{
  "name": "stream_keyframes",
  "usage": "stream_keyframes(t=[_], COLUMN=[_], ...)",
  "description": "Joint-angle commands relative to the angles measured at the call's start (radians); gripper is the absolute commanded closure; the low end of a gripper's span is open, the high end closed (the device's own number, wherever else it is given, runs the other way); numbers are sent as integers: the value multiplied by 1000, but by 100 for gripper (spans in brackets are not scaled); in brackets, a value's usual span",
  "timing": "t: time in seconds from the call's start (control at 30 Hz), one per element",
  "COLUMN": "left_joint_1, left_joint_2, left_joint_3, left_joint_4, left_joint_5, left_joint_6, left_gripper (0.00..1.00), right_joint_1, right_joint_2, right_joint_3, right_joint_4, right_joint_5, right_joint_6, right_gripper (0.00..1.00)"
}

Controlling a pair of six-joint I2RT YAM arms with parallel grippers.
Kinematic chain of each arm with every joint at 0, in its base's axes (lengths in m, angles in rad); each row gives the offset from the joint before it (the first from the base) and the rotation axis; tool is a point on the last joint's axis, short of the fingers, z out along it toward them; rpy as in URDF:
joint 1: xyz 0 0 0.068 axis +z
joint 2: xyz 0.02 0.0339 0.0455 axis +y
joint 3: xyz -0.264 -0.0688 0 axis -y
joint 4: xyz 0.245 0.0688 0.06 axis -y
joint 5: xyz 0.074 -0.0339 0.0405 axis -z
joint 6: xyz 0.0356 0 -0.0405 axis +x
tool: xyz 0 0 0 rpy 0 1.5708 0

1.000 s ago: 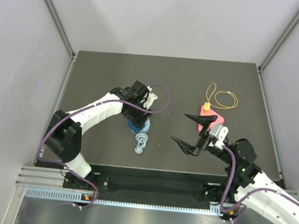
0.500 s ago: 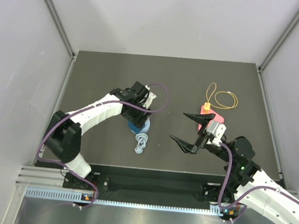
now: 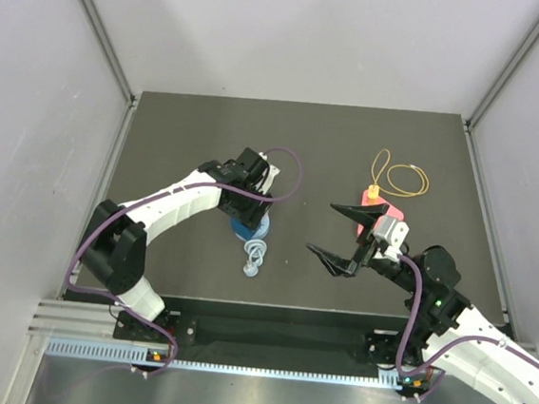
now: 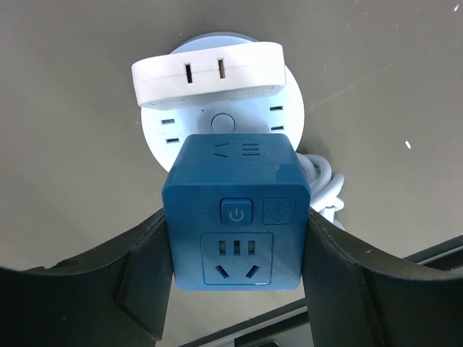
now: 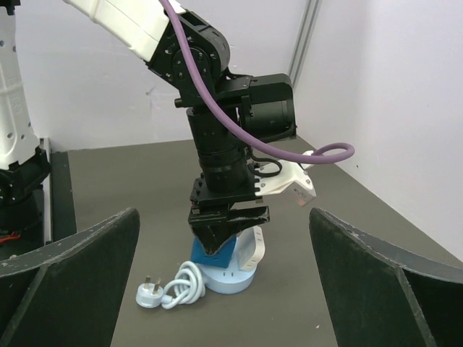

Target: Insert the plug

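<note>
Left tool [image 4: 237, 242] grips the blue cube socket [image 4: 233, 173] atop the round power strip [image 4: 160, 131]; right tool [image 3: 321, 228] hangs wide open to its right, above the desk [image 3: 190, 137].

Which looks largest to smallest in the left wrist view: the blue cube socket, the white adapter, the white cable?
1. blue cube socket, though it is nearest the camera
2. white adapter
3. white cable, mostly hidden

Dark grey tabletop [image 3: 191, 128] between pale lilac walls [image 3: 314, 34], aluminium corner posts [image 3: 96, 21].
</note>
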Motion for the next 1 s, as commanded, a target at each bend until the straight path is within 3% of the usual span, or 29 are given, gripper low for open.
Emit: stream_keyframes(t=[0.0,0.5,0.97], left_joint_1=[11,14,48], left_joint_2=[-7,-76,-75], left_joint_3=[-30,-10,-12], left_joint_4=[22,33,2], left_joint_5=[-100,62,87], left_joint_6=[-1,52,143], left_gripper=[100,100,100], right_joint_1=[12,13,15], right_joint_2=[-5,22,77], right_joint_3=[44,65,111], right_joint_4=[16,10,11], right_joint_5=[3,0,-22], right_joint_6=[24,22,34], right_gripper=[0,0,0])
